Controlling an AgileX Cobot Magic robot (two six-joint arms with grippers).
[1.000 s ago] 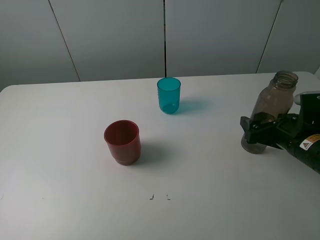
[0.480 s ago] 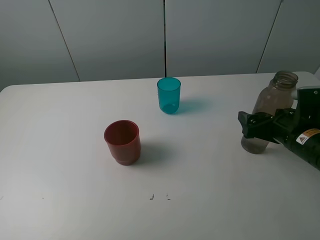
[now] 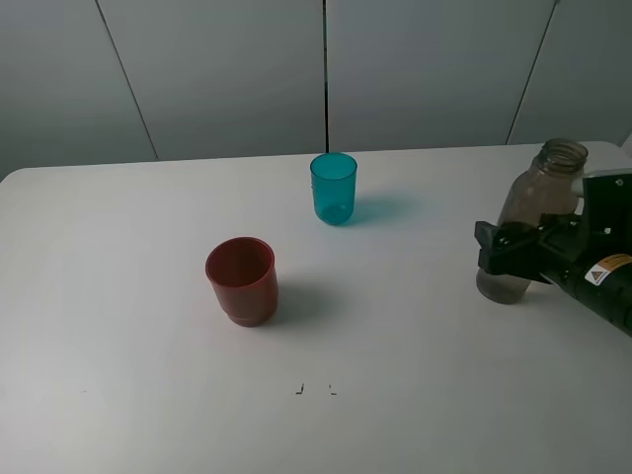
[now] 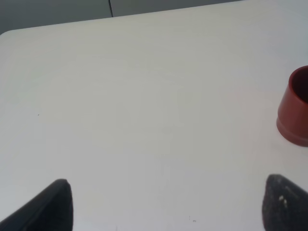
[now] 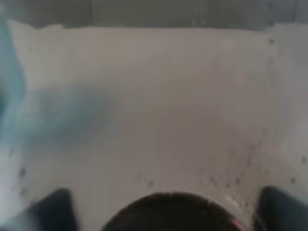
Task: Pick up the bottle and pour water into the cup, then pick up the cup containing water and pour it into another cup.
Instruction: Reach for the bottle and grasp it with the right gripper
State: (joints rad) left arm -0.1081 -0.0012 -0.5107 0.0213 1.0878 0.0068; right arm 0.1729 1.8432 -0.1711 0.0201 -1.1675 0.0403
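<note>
The tall smoky bottle (image 3: 538, 202) stands upright near the table's right edge. My right gripper (image 3: 504, 252) reaches in from the right and is closing on its lower body, one finger on each side. In the right wrist view the bottle (image 5: 159, 120) shows as a dark blur at the bottom edge between the fingertips (image 5: 48, 211). The teal cup (image 3: 334, 188) stands at the back centre, seen as a teal smear (image 5: 9, 72) at the left of that view. The red cup (image 3: 242, 279) sits left of centre and nearer the front. My left gripper (image 4: 168, 207) is open above bare table, with the red cup (image 4: 296, 113) off to one side.
The white table (image 3: 118, 296) carries only the two cups and the bottle. Small dark marks (image 3: 314, 389) lie near its front middle. A grey panelled wall (image 3: 227, 69) stands behind the table's far edge.
The right gripper has stayed around the bottle and its fingers have drawn in towards it. The bottle and both cups have stayed in place.
</note>
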